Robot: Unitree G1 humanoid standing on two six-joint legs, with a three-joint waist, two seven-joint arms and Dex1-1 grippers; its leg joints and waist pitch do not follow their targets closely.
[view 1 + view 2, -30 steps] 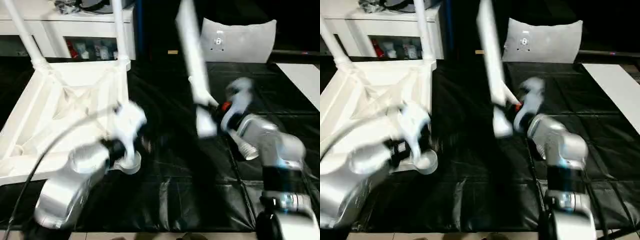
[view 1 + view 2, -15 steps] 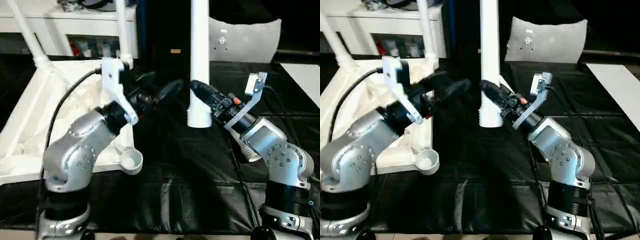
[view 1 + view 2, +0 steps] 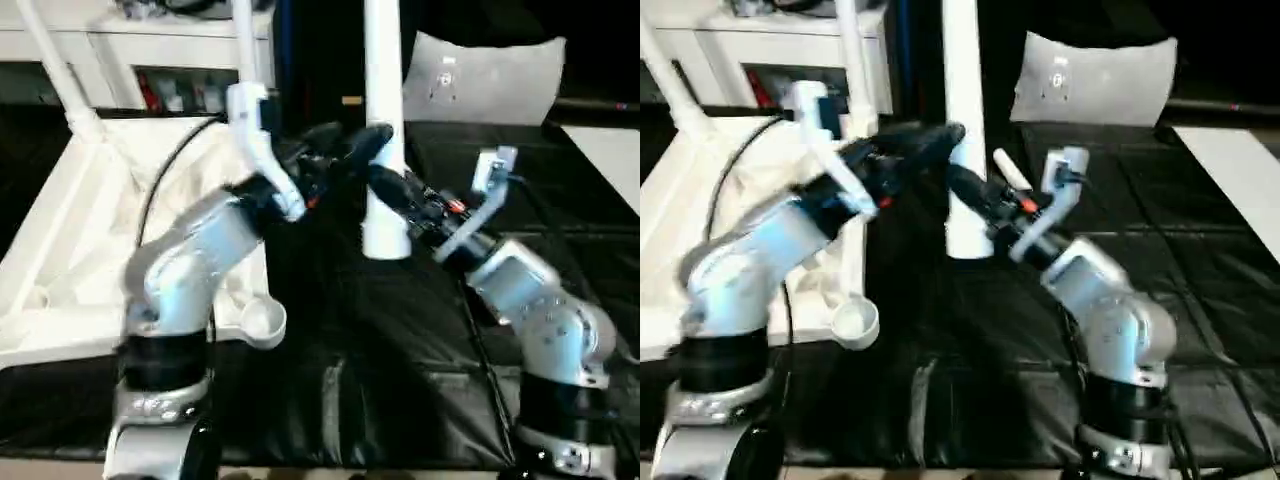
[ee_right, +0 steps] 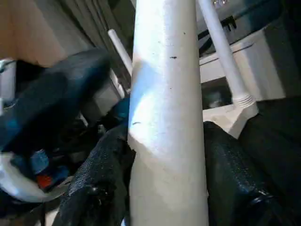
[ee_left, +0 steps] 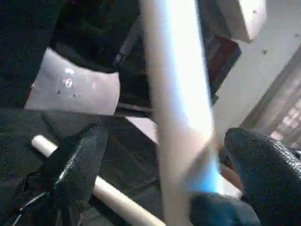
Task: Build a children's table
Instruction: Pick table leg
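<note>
A long white table leg (image 3: 384, 120) is held upright above the black mat (image 3: 400, 380), near the middle of the scene, its threaded thick end (image 3: 385, 240) pointing down and clear of the mat. The leg is clamped low on its shaft between the two black fingers of the right gripper (image 3: 385, 190), which reaches in from the right; in the right wrist view both fingers (image 4: 101, 183) are seen pressed against opposite sides of the shaft.

The left gripper (image 3: 345, 150) is brought in from the left at a slightly higher point on the same leg. Its fingers are spread wide, one on each side of the shaft, and in the left wrist view a clear gap is seen between the leg and one finger (image 5: 77, 165); whether the other finger touches the leg cannot be told.

The white table top (image 3: 90, 240) lies upside down on the left of the mat, its ribbed underside facing up. Two legs (image 3: 243, 50) are already standing in its far corner sockets, while the round socket (image 3: 262, 320) at its near right corner is seen without a leg. Another loose leg (image 3: 1008, 168) lies on the mat beyond the right gripper. A pale curved panel is propped at the far right.
</note>
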